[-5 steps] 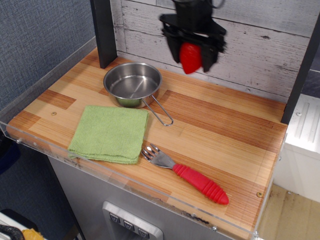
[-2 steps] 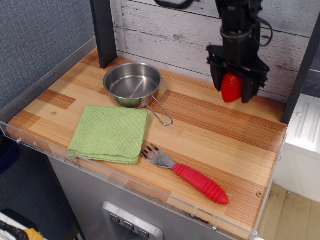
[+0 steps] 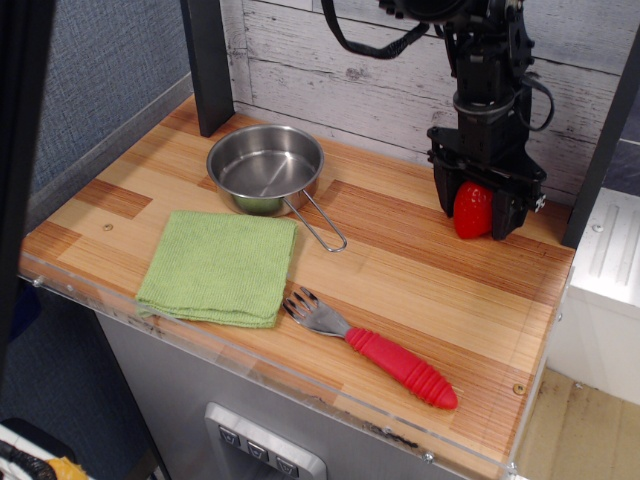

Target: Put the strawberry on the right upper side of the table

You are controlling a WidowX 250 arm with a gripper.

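The red strawberry (image 3: 472,211) sits between the black fingers of my gripper (image 3: 474,220), low over the far right part of the wooden table (image 3: 420,290). The jaws are closed on its sides. Its lower end is at or just above the table surface; I cannot tell if it touches. Its green top is hidden inside the gripper. The arm rises from the gripper toward the top of the frame.
A steel bowl with a wire handle (image 3: 266,170) stands at the back left. A green cloth (image 3: 220,265) lies at the front left. A fork with a ribbed red handle (image 3: 385,355) lies at the front. A dark post (image 3: 208,60) and a plank wall stand behind.
The gripper carried the strawberry from high above the bowl's right side to the right, then down, now low over the table's far right corner.
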